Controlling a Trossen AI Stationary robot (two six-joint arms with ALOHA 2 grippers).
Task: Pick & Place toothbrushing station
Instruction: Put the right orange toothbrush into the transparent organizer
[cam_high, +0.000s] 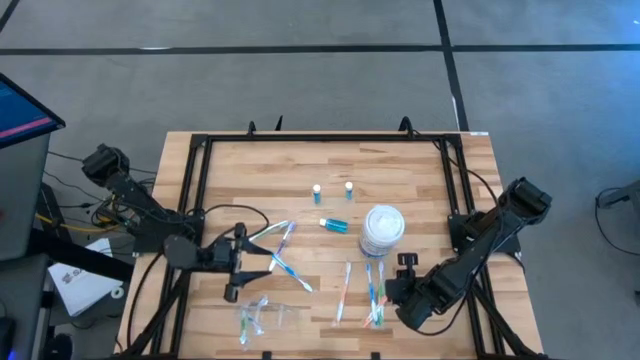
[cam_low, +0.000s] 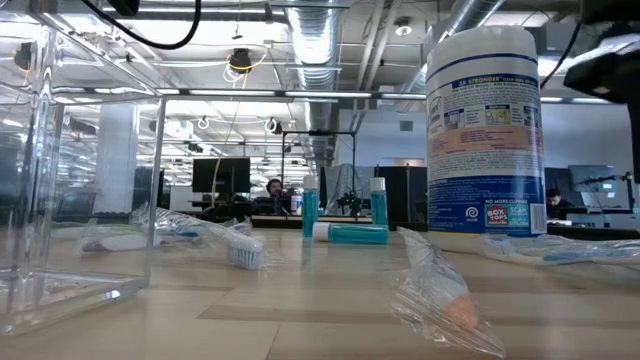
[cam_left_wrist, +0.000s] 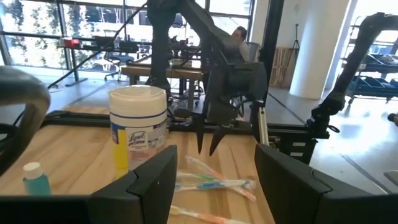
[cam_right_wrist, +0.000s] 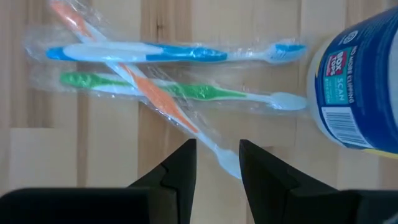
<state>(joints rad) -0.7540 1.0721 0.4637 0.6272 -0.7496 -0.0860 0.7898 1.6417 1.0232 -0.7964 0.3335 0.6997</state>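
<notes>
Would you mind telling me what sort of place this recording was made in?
Probably a robotics lab in an open-plan industrial office: exposed ceiling ducts, desks with monitors behind the wooden table, and a person seated in the background.

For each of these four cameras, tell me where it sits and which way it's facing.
High view: above the table, facing straight down; both arms show, left gripper and right gripper.
Low view: at tabletop height, facing level across the table into the room; a wipes canister stands close.
Left wrist view: on the left arm, facing across the table at the right arm; its own open fingers show.
Right wrist view: on the right arm, facing down on wrapped toothbrushes; own fingers show.
All four share the canister.
</notes>
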